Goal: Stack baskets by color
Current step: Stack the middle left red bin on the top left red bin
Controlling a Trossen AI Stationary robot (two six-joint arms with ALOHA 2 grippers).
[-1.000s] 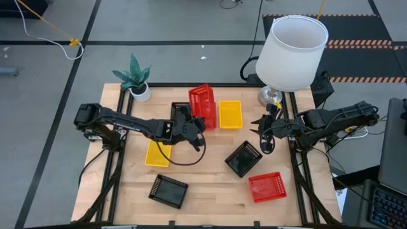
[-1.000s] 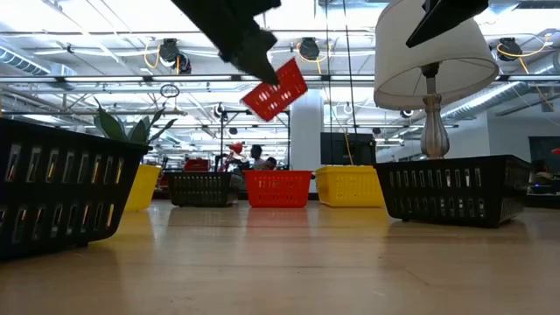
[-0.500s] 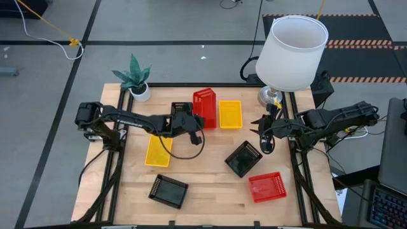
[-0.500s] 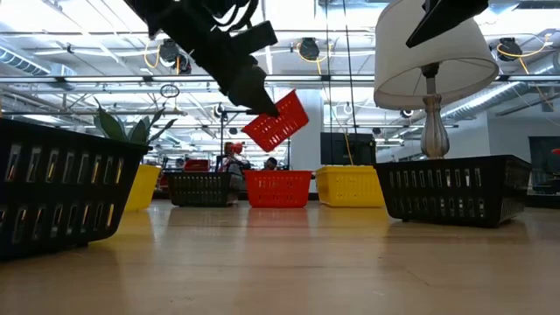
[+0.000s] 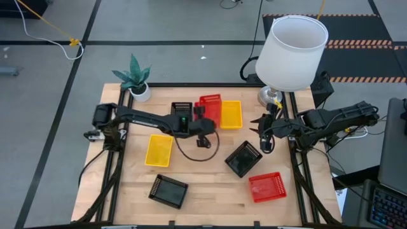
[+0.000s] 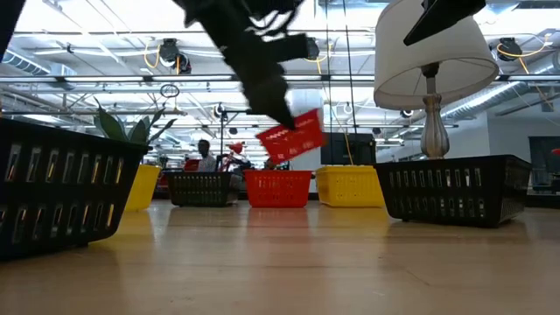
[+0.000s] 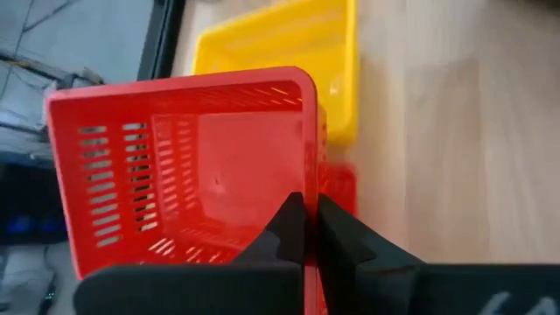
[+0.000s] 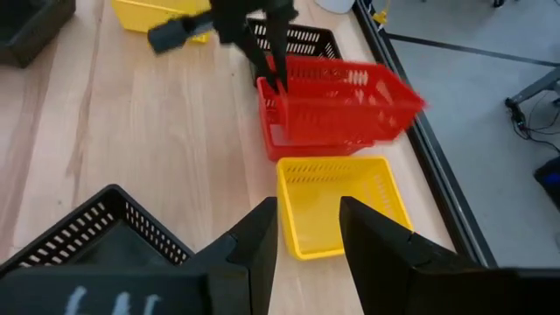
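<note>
A red basket (image 5: 210,105) hangs tilted in the air just above a second red basket (image 6: 278,188) that rests at the far middle of the table (image 5: 210,191); the left claw (image 5: 201,118) is pinched tight on the lifted basket's rim, as the left wrist view shows its two dark fingers (image 7: 289,229) pressed together over the red wall. A yellow basket (image 5: 230,114) sits just beside the red pair on the right, and a black basket (image 5: 181,111) sits just beside them on the left, partly under the left arm. Another yellow basket (image 5: 159,150) lies nearer the left side, with a black basket (image 5: 168,190) near the front edge below it. A third black basket (image 5: 243,158) lies right of centre, turned at an angle, and a third red basket (image 5: 267,186) lies near the front right corner. The right claw (image 5: 264,141) hovers near the table's right edge beside the angled black basket, its fingers (image 8: 259,234) standing apart and holding nothing. A white lampshade (image 5: 291,51) stands over the far right corner, and a small potted plant (image 5: 134,77) sits at the far left corner.
</note>
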